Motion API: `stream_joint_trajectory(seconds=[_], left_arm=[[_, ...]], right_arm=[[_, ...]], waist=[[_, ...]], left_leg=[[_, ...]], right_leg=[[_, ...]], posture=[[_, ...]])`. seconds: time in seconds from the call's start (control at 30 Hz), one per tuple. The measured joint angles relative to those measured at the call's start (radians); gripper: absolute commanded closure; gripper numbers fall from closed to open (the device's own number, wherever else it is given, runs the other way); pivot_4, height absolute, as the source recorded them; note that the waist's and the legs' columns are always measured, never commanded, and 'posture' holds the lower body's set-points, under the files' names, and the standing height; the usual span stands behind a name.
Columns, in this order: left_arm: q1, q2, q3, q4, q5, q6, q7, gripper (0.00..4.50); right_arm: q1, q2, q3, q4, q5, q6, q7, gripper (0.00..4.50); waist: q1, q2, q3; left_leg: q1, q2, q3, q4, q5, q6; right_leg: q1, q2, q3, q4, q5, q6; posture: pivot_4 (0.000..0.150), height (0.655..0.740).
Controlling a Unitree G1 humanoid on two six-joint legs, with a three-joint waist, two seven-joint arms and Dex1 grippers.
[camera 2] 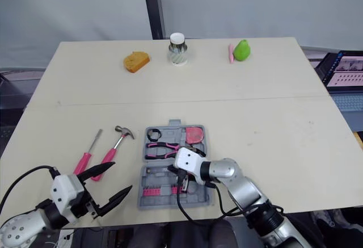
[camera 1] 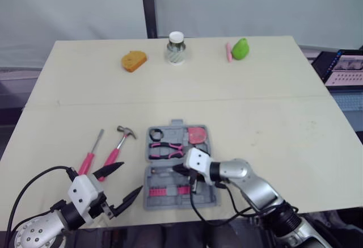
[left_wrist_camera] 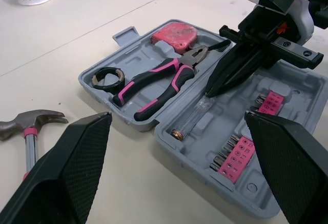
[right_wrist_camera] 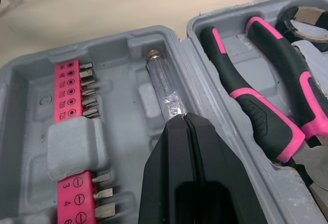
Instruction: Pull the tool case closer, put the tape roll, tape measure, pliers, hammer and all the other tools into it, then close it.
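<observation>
The grey tool case [camera 1: 211,201] lies open near the table's front edge. Its far half holds the black tape roll [camera 1: 155,134], the pink tape measure [camera 1: 197,135] and the pink-handled pliers [camera 1: 164,150]. My right gripper [right_wrist_camera: 184,116] is shut empty, its tips at one end of a clear-handled screwdriver [right_wrist_camera: 161,88], which lies in the near half beside pink bit holders [right_wrist_camera: 74,88]. The hammer [camera 1: 120,143] and a pink-handled screwdriver [camera 1: 91,154] lie on the table left of the case. My left gripper [camera 1: 127,180] hangs open just left of the case's front corner, holding nothing.
At the table's far side stand an orange bread-like piece [camera 1: 134,61], a white-lidded jar [camera 1: 176,48], a green pear [camera 1: 240,49] and a small pink stick [camera 1: 228,51]. A laptop [camera 1: 343,69] sits beyond the right edge.
</observation>
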Motion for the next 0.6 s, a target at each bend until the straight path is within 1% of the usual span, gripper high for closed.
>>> stream_joint_trajectory(seconds=[0.2,0.47,0.5,0.6], left_arm=[[-0.003,0.000,-0.010,0.004,0.000,0.000,0.003,0.00],[-0.021,-0.003,-0.024,0.010,0.004,0.000,0.010,0.00],[-0.023,-0.003,-0.025,0.013,0.004,0.000,0.011,0.00],[-0.047,0.002,-0.027,0.036,0.001,0.020,0.013,0.00]], right_arm=[[-0.022,-0.003,0.015,-0.016,0.000,0.077,0.007,4.47],[-0.033,-0.007,0.031,-0.012,-0.009,0.088,0.009,4.47],[-0.029,-0.006,0.024,-0.010,0.002,0.085,0.013,4.47],[0.010,-0.006,-0.044,-0.002,0.096,0.078,0.068,4.47]], waist=[[0.001,0.000,-0.006],[0.001,0.001,-0.020],[0.002,0.001,-0.020],[0.006,0.001,-0.019]], left_leg=[[0.001,0.000,-0.001,0.000,0.000,0.000],[0.002,0.000,-0.001,-0.001,0.000,0.000],[0.002,0.000,-0.002,-0.001,0.000,-0.001],[0.001,-0.001,-0.002,0.000,0.000,0.000]], right_leg=[[0.002,0.000,0.000,-0.001,0.000,0.000],[0.002,0.000,0.000,-0.001,0.000,0.000],[0.003,0.000,0.000,-0.001,0.000,0.000],[0.003,0.000,-0.001,-0.002,0.000,0.000]], posture=[[0.150,0.7400],[0.150,0.7400],[0.150,0.7400],[0.150,0.7400]])
